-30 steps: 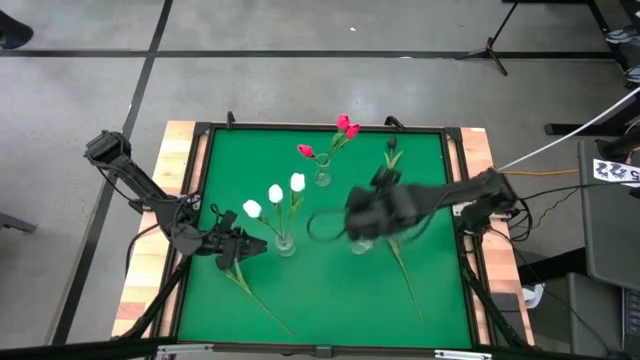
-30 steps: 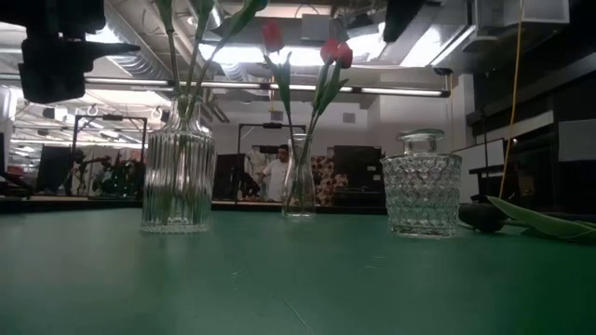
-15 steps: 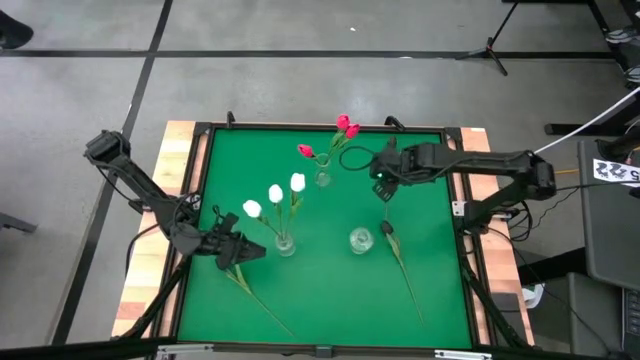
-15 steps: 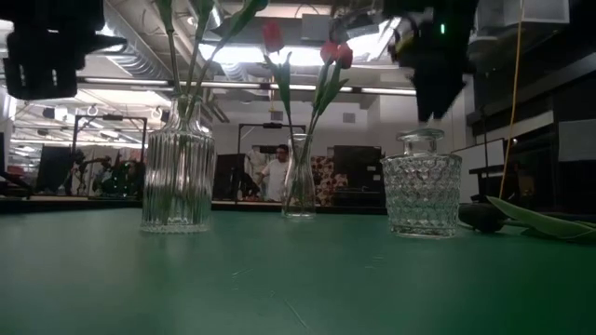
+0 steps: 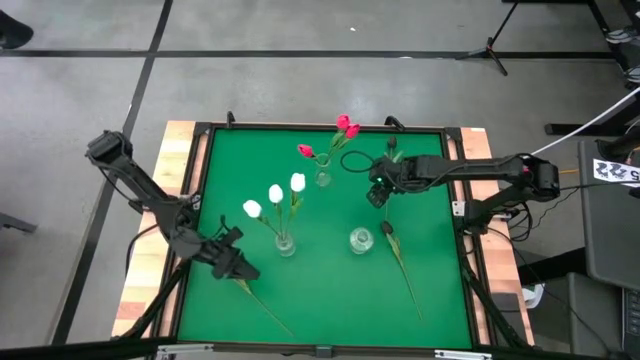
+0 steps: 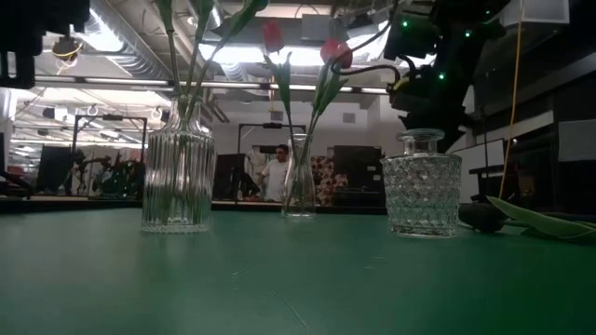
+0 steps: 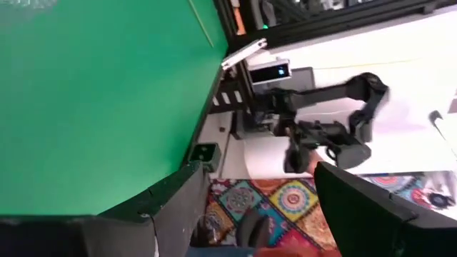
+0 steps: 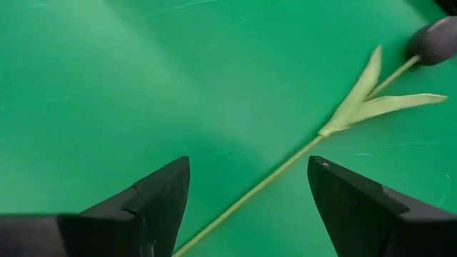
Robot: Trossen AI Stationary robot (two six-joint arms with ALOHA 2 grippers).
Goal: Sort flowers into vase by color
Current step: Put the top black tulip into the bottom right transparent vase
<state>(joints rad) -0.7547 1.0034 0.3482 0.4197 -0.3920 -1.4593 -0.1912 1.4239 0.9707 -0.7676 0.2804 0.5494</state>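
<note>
Both your grippers, left (image 5: 240,268) and right (image 5: 375,194), gape empty over smooth green felt (image 5: 330,290) near ribbed glass vases (image 6: 178,177).

Ribbed glass vase (image 6: 178,177), matt green mat (image 5: 320,290)

1. Left gripper (image 7: 250,207) fingers (image 7: 164,207) spread apart, nothing between them.
2. Green counter (image 7: 93,100) fills the left part of the frame, dark frame edge (image 7: 214,93) along its side.
3. White strip (image 7: 243,53) at the counter's edge; small green box (image 7: 203,152) on the frame.
4. Beyond the counter: dark robot arm (image 7: 335,132), device with blue light (image 7: 275,71), patterned colourful rug (image 7: 293,203).
</note>
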